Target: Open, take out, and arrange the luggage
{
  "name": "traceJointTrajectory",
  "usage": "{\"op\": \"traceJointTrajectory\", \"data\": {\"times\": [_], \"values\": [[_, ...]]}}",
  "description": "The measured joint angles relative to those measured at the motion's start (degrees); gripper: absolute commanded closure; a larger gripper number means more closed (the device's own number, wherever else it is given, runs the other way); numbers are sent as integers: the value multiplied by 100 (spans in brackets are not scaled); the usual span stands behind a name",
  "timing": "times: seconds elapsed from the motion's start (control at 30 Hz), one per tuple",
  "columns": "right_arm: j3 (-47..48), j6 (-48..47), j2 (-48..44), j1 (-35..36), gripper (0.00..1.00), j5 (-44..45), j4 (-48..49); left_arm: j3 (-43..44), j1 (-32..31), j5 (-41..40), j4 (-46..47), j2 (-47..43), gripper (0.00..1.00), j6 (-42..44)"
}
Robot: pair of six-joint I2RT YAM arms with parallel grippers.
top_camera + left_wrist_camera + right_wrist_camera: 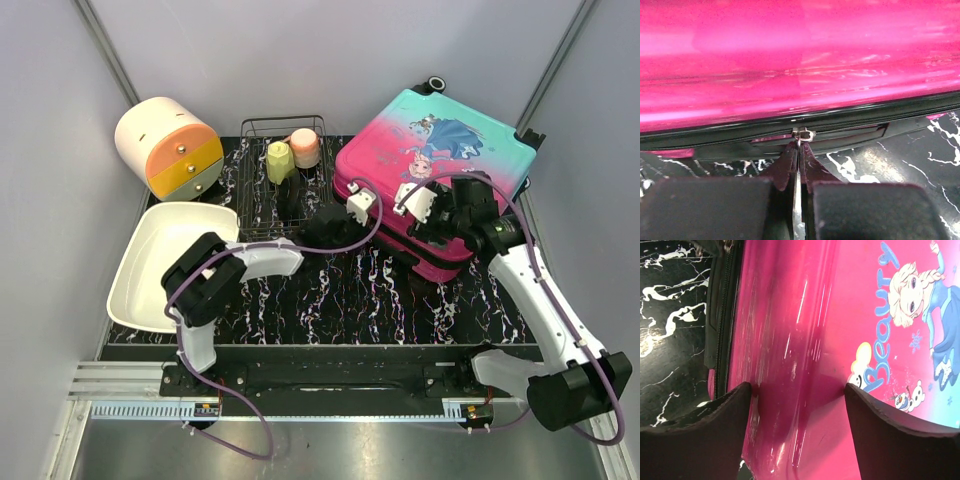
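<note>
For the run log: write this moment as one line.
luggage: lid down | left end effector: shut on zipper pull | right end effector: open, straddling luggage edge

Luggage (455,150) pink-to-teal, cartoon girl print; black white-veined table (350,292).

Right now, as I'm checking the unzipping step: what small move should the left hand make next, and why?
Probably draw the zipper pull sideways along the black zipper track: the left hand is shut on that pull, the suitcase is closed, and the open right hand sits at its upper edge, seemingly steadying it.
</note>
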Motion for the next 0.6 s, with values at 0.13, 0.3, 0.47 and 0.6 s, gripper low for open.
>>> {"op": "traceJointTrajectory", "data": {"times": [0.13, 0.3, 0.47, 0.6], "values": [[-304, -153, -256, 105, 29, 188, 221, 0, 216, 98, -258, -136, 100, 234], [-678, -302, -616, 52, 30, 269, 450, 22, 483, 107, -520, -179, 100, 645], [-715, -597, -778, -1043, 30, -90, 208, 66, 647, 251, -629, -240, 100, 1097], [-573, -907, -732, -2181, 25, -330, -111, 114, 391, 557, -643, -243, 100, 1290]]}}
